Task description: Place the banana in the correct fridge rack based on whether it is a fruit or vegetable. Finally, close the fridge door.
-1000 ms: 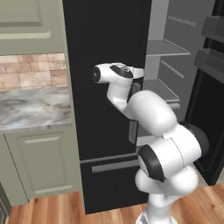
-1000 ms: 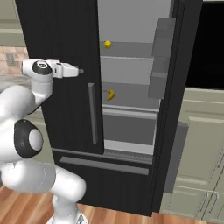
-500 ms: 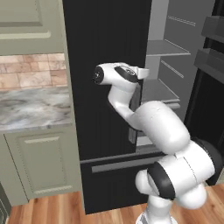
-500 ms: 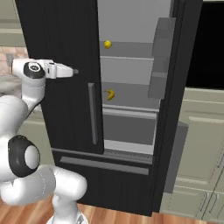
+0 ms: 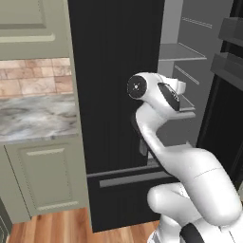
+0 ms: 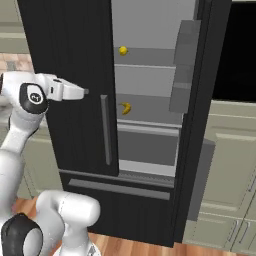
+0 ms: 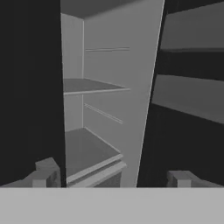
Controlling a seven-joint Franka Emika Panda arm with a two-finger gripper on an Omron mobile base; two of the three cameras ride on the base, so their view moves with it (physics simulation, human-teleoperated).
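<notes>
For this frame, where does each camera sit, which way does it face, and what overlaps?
Left base view: behind the arm, left; faces the fridge's shut black door; arm at lower right.
Right base view: behind, right; faces the open fridge, the banana on the fridge rack.
Hand view: looks between open gripper tips at shelves.
Shared: fridge interior.

The banana (image 6: pixel 126 108) is lying on the fridge rack (image 6: pixel 150 124) inside the fridge, below the shelf where a round fruit (image 6: pixel 123 50) is sitting. The gripper (image 6: pixel 86 91) is hanging outside the fridge, before its closed door (image 6: pixel 75 75), left of the rack.
</notes>
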